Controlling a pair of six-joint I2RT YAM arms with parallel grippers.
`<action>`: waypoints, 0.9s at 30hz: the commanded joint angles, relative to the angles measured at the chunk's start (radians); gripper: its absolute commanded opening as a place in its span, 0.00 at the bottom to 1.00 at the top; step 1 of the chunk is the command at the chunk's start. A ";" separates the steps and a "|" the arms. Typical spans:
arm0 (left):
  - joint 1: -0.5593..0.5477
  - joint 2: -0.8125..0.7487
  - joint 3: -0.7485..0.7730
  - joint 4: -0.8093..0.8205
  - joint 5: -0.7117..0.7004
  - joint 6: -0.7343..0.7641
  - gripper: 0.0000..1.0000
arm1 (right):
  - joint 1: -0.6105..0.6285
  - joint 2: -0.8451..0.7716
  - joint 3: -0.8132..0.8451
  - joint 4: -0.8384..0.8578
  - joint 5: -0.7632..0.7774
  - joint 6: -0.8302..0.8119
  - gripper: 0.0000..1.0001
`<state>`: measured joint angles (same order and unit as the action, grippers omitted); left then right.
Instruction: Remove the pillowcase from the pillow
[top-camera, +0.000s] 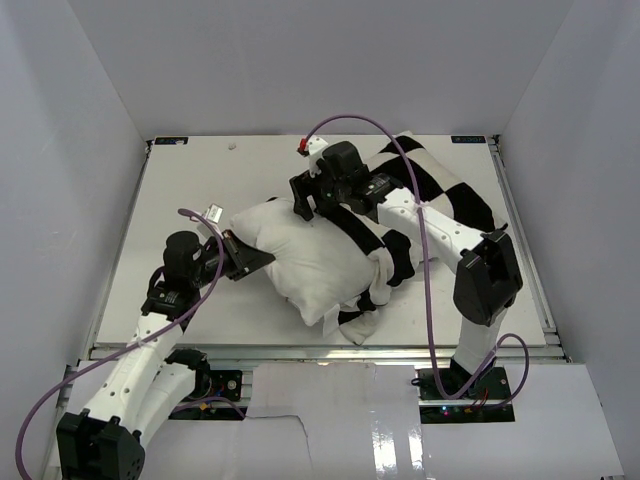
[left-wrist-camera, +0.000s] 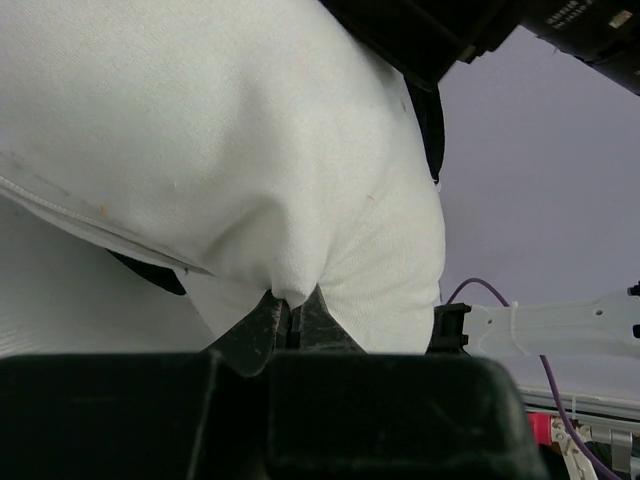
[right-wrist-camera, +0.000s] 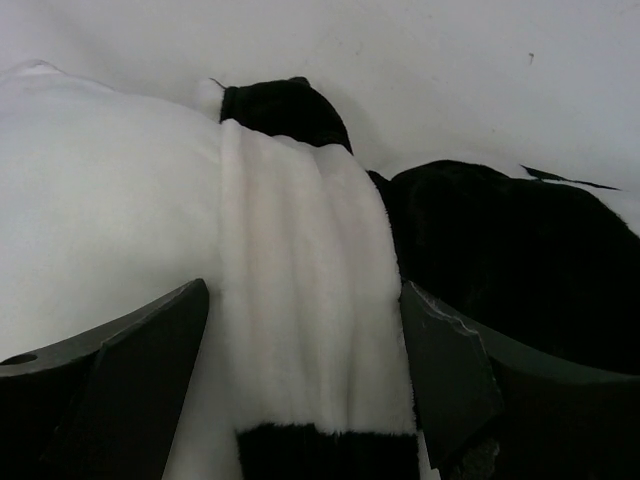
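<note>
The plain white pillow (top-camera: 300, 262) lies mid-table, its left half bare. The black-and-white checkered pillowcase (top-camera: 440, 195) is bunched over its right end and trails to the back right. My left gripper (top-camera: 250, 258) is shut on a pinch of the pillow's white fabric (left-wrist-camera: 290, 285) at its left edge. My right gripper (top-camera: 312, 208) is open at the pillow's far edge, its fingers (right-wrist-camera: 150, 345) straddling a bunched white band of the pillowcase (right-wrist-camera: 300, 300) with black squares (right-wrist-camera: 500, 250) beside it.
White walls enclose the table on three sides. The table's front edge (top-camera: 320, 350) runs just below the pillow. A purple cable (top-camera: 400, 160) arcs over the right arm. A small white speck (top-camera: 232, 146) lies at the back left.
</note>
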<state>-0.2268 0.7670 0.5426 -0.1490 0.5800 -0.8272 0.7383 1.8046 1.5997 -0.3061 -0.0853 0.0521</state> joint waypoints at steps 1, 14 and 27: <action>-0.005 -0.038 -0.007 0.045 0.026 -0.004 0.00 | 0.001 0.041 0.069 -0.027 0.126 -0.028 0.82; -0.006 -0.126 0.080 -0.037 -0.072 -0.056 0.00 | -0.115 0.061 -0.058 -0.018 0.308 0.075 0.08; -0.006 -0.190 0.211 -0.187 -0.325 0.010 0.00 | -0.320 -0.039 -0.256 0.041 0.369 0.186 0.08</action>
<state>-0.2424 0.6266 0.6746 -0.3580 0.3569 -0.8425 0.4923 1.7870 1.4239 -0.2474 0.1051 0.2310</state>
